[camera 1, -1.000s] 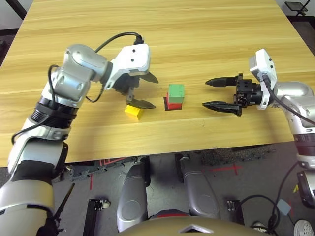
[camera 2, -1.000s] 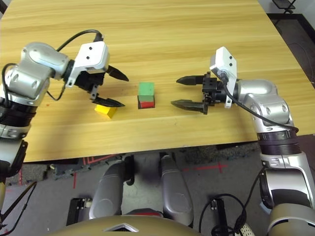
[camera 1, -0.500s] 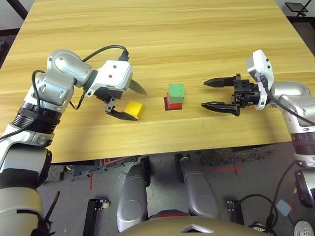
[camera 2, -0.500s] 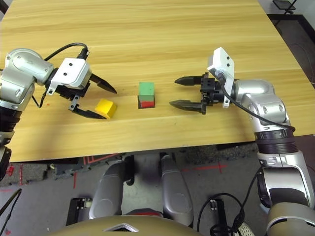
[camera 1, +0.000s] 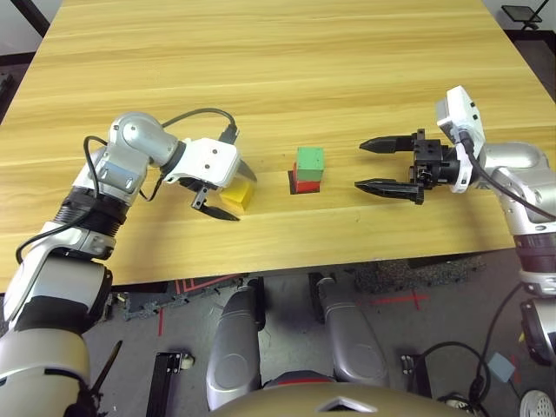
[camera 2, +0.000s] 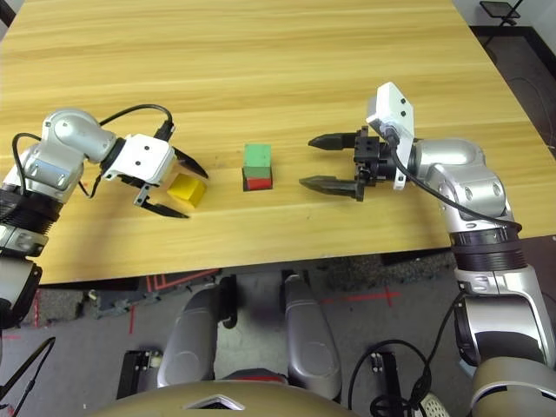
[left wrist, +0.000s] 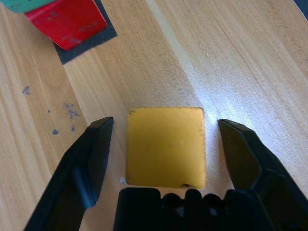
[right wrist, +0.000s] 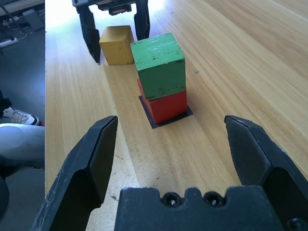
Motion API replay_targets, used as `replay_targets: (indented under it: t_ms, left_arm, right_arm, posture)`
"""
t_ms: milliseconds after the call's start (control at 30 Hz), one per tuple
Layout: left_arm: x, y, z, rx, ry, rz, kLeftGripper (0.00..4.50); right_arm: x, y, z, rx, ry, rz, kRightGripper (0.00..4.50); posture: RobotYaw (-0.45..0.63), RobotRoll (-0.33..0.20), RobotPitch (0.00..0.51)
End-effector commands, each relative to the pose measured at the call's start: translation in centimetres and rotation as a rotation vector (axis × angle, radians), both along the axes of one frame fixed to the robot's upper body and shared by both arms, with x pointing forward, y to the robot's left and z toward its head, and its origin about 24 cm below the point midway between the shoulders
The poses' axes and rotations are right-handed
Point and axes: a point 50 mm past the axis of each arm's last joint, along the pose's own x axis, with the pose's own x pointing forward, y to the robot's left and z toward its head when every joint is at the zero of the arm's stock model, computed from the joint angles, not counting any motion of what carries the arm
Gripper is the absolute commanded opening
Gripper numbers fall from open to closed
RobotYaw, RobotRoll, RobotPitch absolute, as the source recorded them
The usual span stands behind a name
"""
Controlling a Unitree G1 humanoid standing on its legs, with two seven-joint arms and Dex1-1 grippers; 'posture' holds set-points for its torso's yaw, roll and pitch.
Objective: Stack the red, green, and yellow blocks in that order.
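Grasp approach on the yellow block [camera 1: 236, 195] by the left gripper [camera 1: 228, 190].
The yellow block rests on the table [camera 1: 287, 78], between the parted fingers with a gap at each side, not yet gripped. To its right, well apart, the green block [camera 1: 310, 162] sits on the red block [camera 1: 304, 183]. Beyond the stack, the right gripper [camera 1: 380, 164] hangs spread wide, holding nothing; the left arm is plainly nearer.
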Motion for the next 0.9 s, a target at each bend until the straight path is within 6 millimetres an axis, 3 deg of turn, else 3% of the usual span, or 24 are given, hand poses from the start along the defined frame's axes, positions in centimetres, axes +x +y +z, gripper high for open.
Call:
replay_targets:
  t_ms: [33,133,167,400,733,900]
  left_arm:
    - [0.3,0.3,-0.1,0.029,0.011,0.011,3.22]
    - [0.4,0.3,0.0,0.032,0.012,0.010,2.16]
    - [0.4,0.3,0.1,0.029,0.013,0.009,2.00]
    - [0.2,-0.2,1.5,-0.022,0.047,0.025,2.01]
    - [0.6,-2.9,5.9,-0.219,0.075,0.225,2.01]
    - [0.9,-3.1,6.5,-0.193,0.038,0.284,2.01]
  right_arm:
    - [-0.1,-0.4,0.2,-0.014,-0.010,-0.004,4.50]
    - [0.0,-0.4,0.1,-0.015,-0.010,-0.004,4.50]
    - [0.0,-0.4,0.1,-0.015,-0.010,-0.004,4.50]
    - [0.1,-0.4,-0.1,-0.024,-0.016,-0.003,4.50]
    - [0.2,-0.4,-0.3,-0.022,-0.020,-0.002,4.50]
    - [0.3,-0.3,-0.3,-0.018,-0.021,-0.004,4.50]
  posture:
    - [0.15,0.043,0.254]
    - [0.16,0.044,0.252]
    - [0.16,0.044,0.252]
    - [0.16,0.048,0.247]
    - [0.17,0.055,0.242]
    - [0.17,0.064,0.236]
